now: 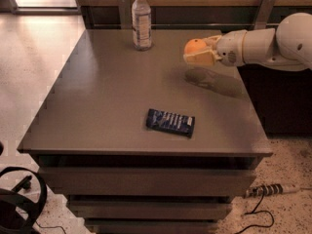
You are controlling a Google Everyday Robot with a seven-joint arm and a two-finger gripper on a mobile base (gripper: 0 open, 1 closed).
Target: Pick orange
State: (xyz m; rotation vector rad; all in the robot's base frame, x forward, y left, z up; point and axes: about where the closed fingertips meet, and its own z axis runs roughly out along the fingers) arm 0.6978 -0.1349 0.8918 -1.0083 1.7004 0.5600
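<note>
The orange point(194, 46) is a small round bright-orange fruit held between the pale yellow fingers point(201, 58) of my gripper point(199, 52). The gripper is shut on it and holds it above the right rear part of the brown table point(112, 96). A shadow lies on the tabletop beneath it. My white arm point(263, 45) reaches in from the right edge.
A plastic water bottle point(141, 21) stands at the table's far edge, left of the gripper. A dark blue snack packet point(170, 122) lies flat near the front middle. Cables and a power strip point(268, 190) lie on the floor at right; a black chair base point(17, 206) at lower left.
</note>
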